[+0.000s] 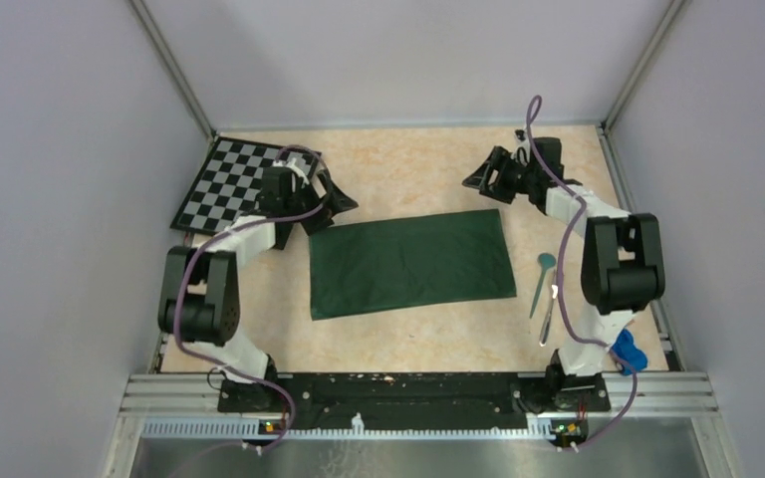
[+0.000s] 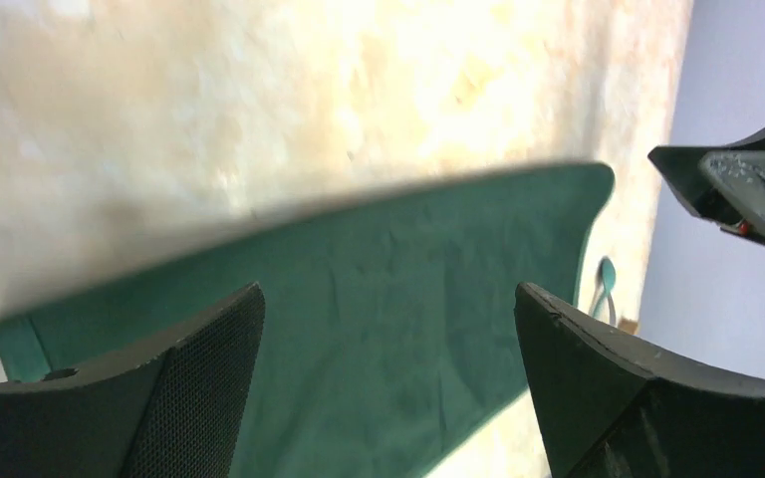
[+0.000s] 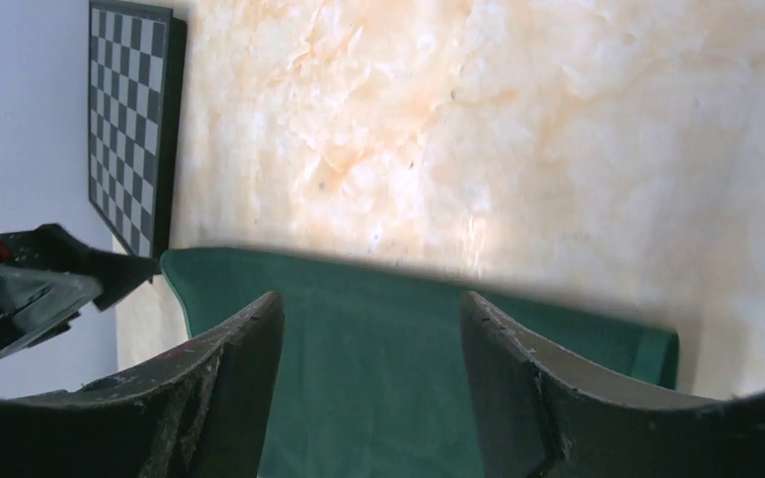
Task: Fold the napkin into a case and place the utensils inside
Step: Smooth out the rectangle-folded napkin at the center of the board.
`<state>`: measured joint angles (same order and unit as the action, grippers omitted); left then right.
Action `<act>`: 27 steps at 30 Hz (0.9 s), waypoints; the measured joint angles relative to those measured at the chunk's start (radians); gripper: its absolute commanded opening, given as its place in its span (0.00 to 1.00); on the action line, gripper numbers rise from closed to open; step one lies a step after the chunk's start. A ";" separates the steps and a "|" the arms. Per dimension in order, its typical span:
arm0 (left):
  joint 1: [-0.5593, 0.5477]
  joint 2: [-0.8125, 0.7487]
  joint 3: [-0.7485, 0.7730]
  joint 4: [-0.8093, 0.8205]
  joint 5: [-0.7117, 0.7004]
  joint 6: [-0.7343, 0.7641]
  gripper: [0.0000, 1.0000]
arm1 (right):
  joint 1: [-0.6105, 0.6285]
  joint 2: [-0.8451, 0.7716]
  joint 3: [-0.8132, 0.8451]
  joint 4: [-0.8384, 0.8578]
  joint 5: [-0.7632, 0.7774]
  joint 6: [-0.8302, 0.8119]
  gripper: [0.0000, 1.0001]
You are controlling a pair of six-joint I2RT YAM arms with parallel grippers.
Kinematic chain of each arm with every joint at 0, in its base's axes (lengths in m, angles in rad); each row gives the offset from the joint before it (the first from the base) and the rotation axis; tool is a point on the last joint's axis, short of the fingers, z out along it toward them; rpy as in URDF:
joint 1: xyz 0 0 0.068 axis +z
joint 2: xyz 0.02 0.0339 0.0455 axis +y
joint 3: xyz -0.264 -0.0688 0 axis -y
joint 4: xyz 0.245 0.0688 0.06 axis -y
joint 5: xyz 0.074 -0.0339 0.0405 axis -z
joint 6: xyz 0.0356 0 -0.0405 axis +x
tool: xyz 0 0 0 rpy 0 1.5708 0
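The dark green napkin (image 1: pixel 411 262) lies flat in the middle of the table (image 1: pixel 408 159) as a wide rectangle, not yet a narrow pouch. Over its far left corner hangs the left gripper (image 2: pixel 386 299), fingers (image 2: pixel 199 378) spread wide with only cloth showing below the gap, nothing grasped. Just beyond its far right corner hangs the right gripper (image 3: pixel 371 299), its jaws parted too and holding nothing.

Off the napkin's right edge, near but not touching, lie the utensils (image 1: pixel 546 299). The teal-headed piece (image 1: pixel 542 277) is closer to the cloth, and a slim silver piece (image 1: pixel 550 317) is just outside it, its end too small to make out.

The checkered board (image 1: pixel 221 179) sits past the napkin's far left corner. A blue object (image 1: pixel 628 351) rests well to the napkin's right, by the right arm's base.
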<state>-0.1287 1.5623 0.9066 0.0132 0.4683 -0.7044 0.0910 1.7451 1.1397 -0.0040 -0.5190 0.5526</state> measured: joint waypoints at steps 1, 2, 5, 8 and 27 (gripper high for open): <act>0.003 0.051 0.031 0.021 0.002 0.001 0.98 | 0.000 0.050 0.031 0.014 -0.021 0.006 0.62; 0.008 0.100 0.058 0.040 0.002 0.000 0.98 | 0.000 0.094 0.055 0.027 -0.041 0.010 0.62; 0.030 0.199 0.080 0.087 0.001 0.000 0.98 | -0.005 0.181 0.074 0.047 -0.075 0.023 0.61; 0.049 0.253 0.079 0.102 -0.004 0.000 0.99 | -0.012 0.215 0.056 0.061 -0.090 0.028 0.62; 0.064 0.145 0.111 -0.044 -0.081 0.097 0.99 | -0.021 0.229 0.092 -0.044 0.040 -0.116 0.63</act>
<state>-0.0643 1.7073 1.0180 -0.0307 0.3874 -0.6079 0.0704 1.9743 1.2312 -0.0479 -0.4793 0.4362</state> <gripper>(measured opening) 0.987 0.625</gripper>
